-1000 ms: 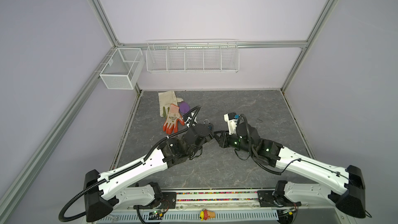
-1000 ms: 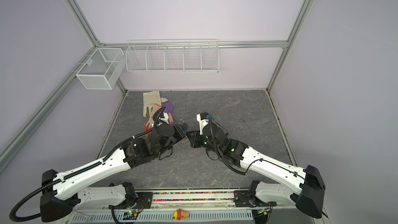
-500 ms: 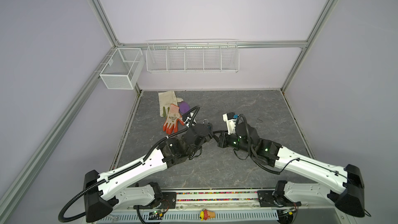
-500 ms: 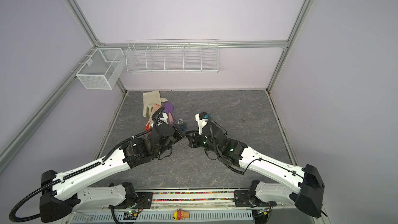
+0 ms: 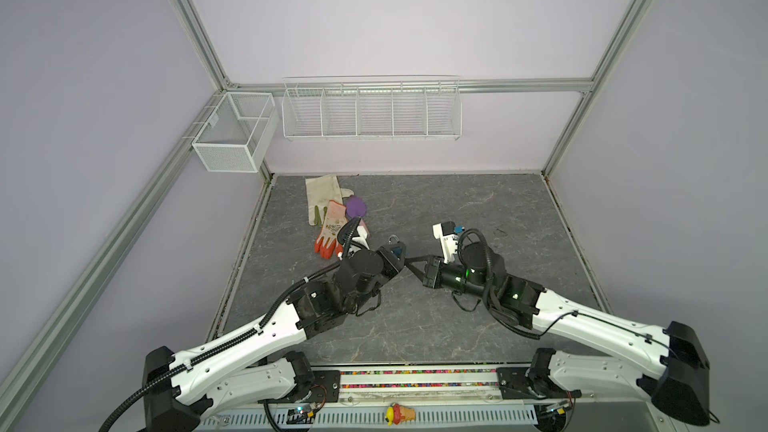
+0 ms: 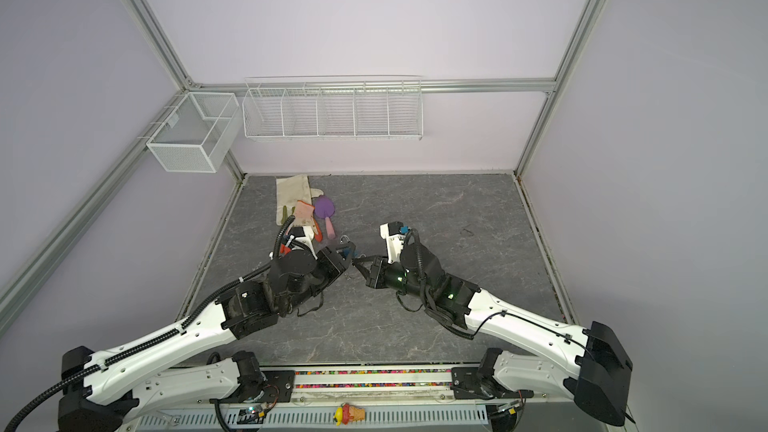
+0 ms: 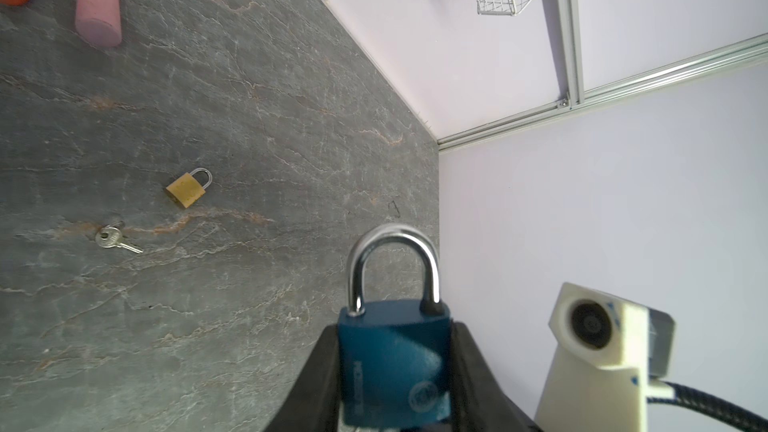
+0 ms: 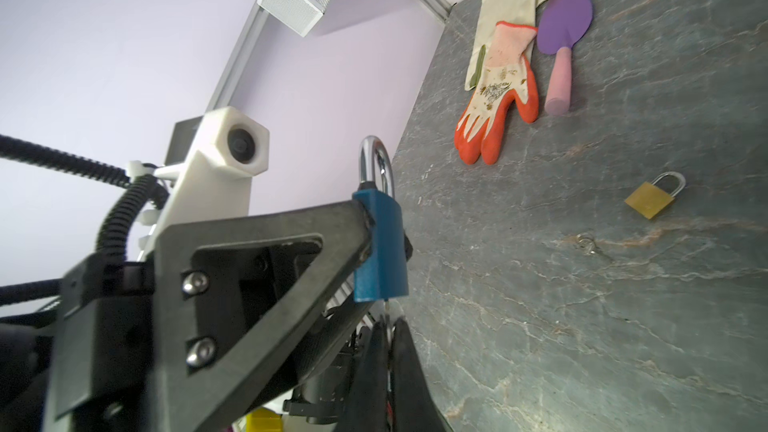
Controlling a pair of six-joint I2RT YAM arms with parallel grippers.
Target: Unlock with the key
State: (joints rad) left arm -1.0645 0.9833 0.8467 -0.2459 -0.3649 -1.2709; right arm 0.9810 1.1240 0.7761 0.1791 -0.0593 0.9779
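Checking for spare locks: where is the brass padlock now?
In both wrist views the brass padlock lies flat on the grey table, close beside the loose key, the pink-handled trowel farther off.

text | blue padlock (image 7: pixel 395 363) body: embossed word, reads about "BLOSSOM", blurred | round emblem (image 7: pixel 422 396) beside it: illegible

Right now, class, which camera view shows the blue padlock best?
The left wrist view: the blue padlock shows its front face and whole shackle. The right wrist view shows it edge-on; both top views show only a small blue speck.

Right hand (image 8: pixel 388 326) nearer blue padlock (image 8: pixel 380 243)
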